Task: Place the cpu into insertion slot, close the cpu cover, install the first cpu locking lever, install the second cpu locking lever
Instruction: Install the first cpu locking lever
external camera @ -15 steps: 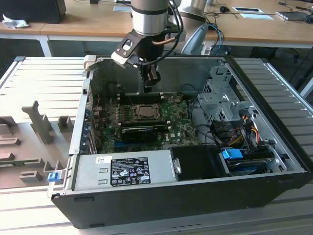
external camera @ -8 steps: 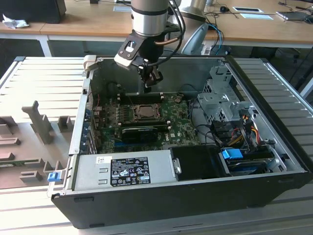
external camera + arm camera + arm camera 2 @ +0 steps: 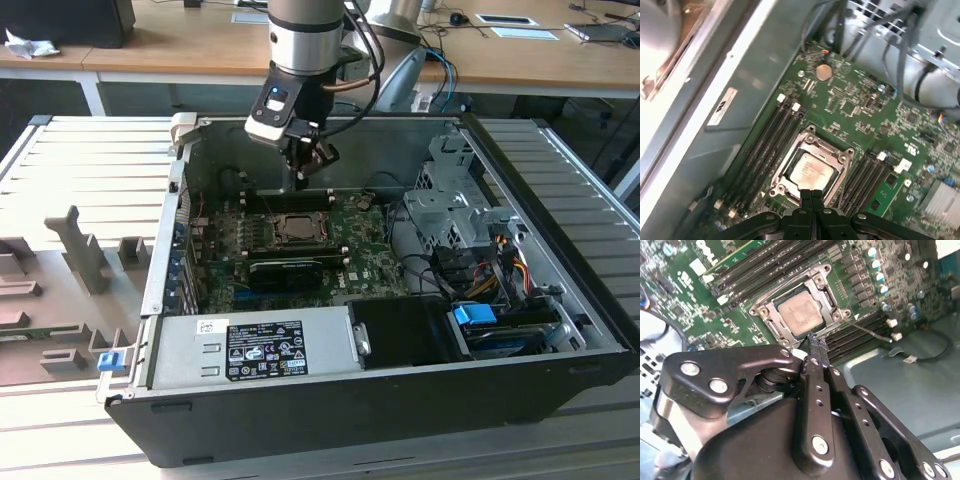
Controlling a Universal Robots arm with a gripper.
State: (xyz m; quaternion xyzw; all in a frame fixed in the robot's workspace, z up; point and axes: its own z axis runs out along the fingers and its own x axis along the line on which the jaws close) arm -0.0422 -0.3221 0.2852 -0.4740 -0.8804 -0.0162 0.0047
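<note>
in the exterior view, an open computer case (image 3: 400,400) lies on its side. toward that view's left on the green motherboard (image 3: 370,262), the cpu (image 3: 296,228) sits flat in the insertion slot (image 3: 846,156). the cpu cover (image 3: 815,149) is folded down around it, likely pinning it. your gripper (image 3: 303,178) hangs just above, arm near upright, fingers pressed together, empty.

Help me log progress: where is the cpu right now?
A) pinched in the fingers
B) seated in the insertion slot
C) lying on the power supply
B: the cpu lies flat inside the insertion slot on the motherboard, while the gripper sits above its edge, fingers shut together with nothing between them.
</note>
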